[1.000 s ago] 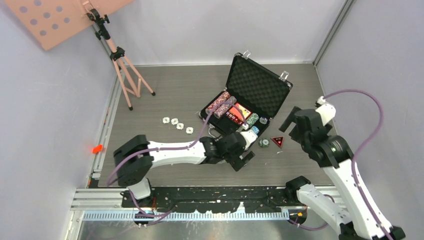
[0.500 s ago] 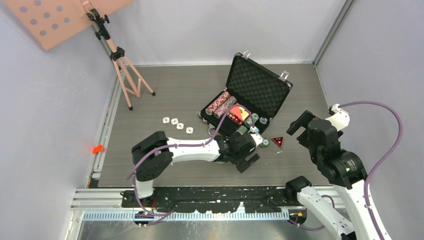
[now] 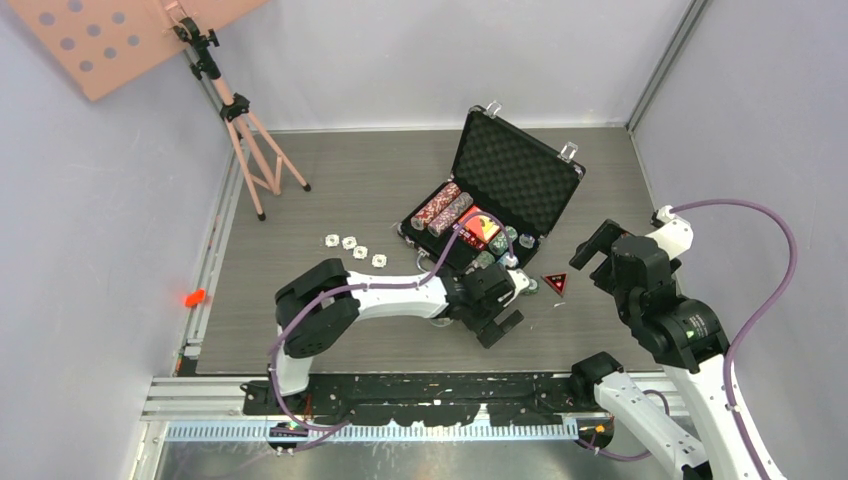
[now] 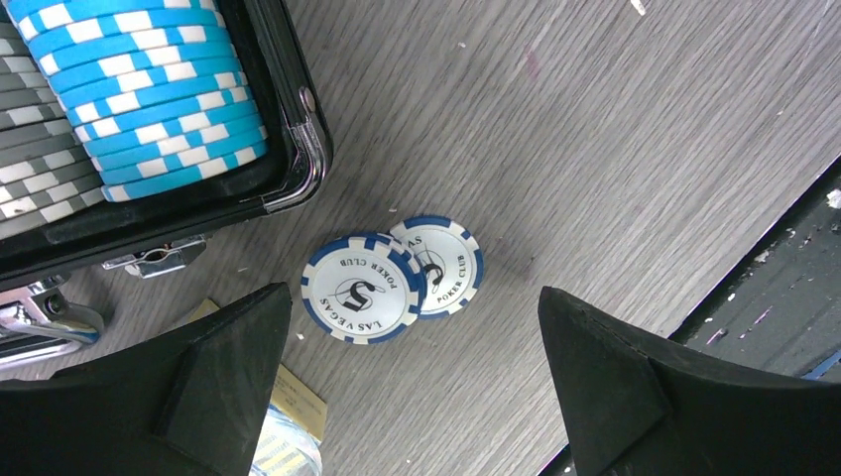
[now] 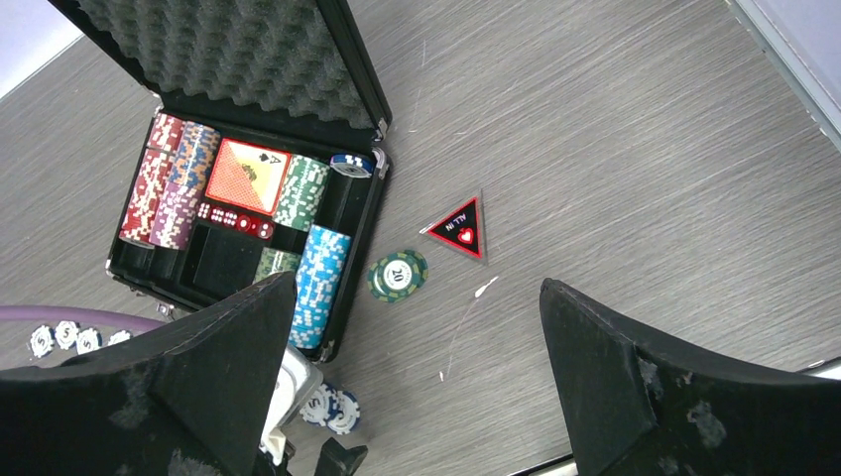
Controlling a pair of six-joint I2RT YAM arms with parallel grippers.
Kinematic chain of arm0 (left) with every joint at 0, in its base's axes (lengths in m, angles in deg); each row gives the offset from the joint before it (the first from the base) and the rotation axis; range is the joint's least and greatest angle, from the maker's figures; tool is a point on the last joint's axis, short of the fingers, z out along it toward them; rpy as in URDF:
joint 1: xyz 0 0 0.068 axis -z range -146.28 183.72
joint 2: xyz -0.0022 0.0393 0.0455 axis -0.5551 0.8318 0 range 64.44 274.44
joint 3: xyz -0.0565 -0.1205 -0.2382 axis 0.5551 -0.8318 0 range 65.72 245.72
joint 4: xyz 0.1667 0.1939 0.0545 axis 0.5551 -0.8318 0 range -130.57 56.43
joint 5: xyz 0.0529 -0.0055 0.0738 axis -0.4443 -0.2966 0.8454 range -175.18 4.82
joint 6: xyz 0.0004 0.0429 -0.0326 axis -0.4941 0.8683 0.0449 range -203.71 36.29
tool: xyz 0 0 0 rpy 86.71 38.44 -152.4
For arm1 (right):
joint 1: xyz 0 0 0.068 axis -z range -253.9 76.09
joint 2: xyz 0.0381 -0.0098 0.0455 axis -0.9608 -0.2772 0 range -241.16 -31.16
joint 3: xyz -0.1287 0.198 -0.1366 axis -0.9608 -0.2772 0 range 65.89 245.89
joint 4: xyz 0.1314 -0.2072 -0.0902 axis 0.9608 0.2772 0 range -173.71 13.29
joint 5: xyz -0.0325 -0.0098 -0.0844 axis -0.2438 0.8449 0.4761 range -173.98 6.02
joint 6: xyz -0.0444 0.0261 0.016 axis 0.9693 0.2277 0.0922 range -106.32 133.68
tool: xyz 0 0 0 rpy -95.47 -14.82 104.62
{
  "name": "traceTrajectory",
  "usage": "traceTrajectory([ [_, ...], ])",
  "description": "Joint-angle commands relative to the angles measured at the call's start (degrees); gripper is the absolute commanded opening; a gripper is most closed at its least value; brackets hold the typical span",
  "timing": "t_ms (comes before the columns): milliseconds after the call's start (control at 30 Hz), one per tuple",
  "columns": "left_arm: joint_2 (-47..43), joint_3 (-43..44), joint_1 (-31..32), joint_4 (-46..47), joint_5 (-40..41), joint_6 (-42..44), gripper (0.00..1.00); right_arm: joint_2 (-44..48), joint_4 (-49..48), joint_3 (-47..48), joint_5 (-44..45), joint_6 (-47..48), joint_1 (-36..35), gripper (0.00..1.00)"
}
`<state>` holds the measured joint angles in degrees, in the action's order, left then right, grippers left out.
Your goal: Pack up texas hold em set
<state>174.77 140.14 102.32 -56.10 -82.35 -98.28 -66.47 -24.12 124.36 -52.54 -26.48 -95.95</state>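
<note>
The black briefcase point(image 3: 418, 240) lies open with its foam lid point(image 3: 518, 172) up. It holds chip rows, a red card deck point(image 5: 248, 175) and red dice point(image 5: 233, 220). Just off its near corner point(image 4: 309, 159), a small stack of blue-and-white chips point(image 4: 365, 290) overlaps another such chip on the table. My left gripper point(image 4: 413, 297) hovers open over them, touching nothing. A green chip and a triangular "ALL IN" marker point(image 5: 461, 229) lie right of the case. My right gripper point(image 5: 417, 285) is open high above them. Several white chips point(image 3: 355, 247) lie left of the case.
A pink tripod point(image 3: 250, 140) stands at the back left under a pink perforated board point(image 3: 120, 35). A small red object point(image 3: 194, 297) sits on the left rail. The black base rail point(image 3: 420, 385) runs along the near edge, close to the left gripper point(image 3: 497, 310).
My left arm has come down, bringing its gripper over the blue-and-white chips. The right arm has moved only a little. Both grippers stayed open.
</note>
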Motion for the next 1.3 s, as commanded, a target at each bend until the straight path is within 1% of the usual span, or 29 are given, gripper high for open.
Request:
traceTrajectory([
  [0, 1.0, 2.6, -0.8, -0.7, -2.6, -0.1, 1.0, -0.7, -2.5, 0.0, -0.1, 0.7, -0.3, 1.0],
  [100, 1.7, 3.6, -0.9, -2.1, -2.6, 0.1, 0.98, -0.6, -2.5, -0.1, -0.2, 0.6, -0.3, 1.0],
  [267, 3.2, 5.5, -0.9, -5.4, -1.9, 0.2, 0.92, -0.5, -2.6, -0.1, -0.3, 0.5, -0.3, 1.0],
  [367, 3.7, 5.7, -0.8, -5.8, -1.4, -0.1, 0.88, -0.5, -2.6, -0.2, -0.4, 0.5, -0.3, 1.0],
  [467, 4.0, 5.8, -0.7, -6.0, -0.7, -0.4, 0.82, -0.4, -2.6, -0.4, -0.6, 0.3, -0.3, 1.0],
  [533, 4.2, 6.0, -0.6, -6.3, 0.4, -0.4, 0.75, -0.4, -2.8, -0.5, -0.8, 0.2, -0.3, 1.0],
  [700, 4.7, 6.8, 0.5, -7.5, 3.5, -0.4, 0.77, -0.3, -2.8, -0.4, -1.0, 0.2, -0.3, 1.0],
  [1000, 5.5, 7.7, 2.0, -8.4, 6.8, -0.7, 0.75, -0.2, -2.9, -0.9, -1.6, -0.3, -0.3, 1.0],
  [1267, 5.5, 8.4, 2.7, -9.2, 8.5, -0.6, 0.61, -0.2, -3.2, -1.3, -1.9, -0.6, -0.3, 1.0],
])
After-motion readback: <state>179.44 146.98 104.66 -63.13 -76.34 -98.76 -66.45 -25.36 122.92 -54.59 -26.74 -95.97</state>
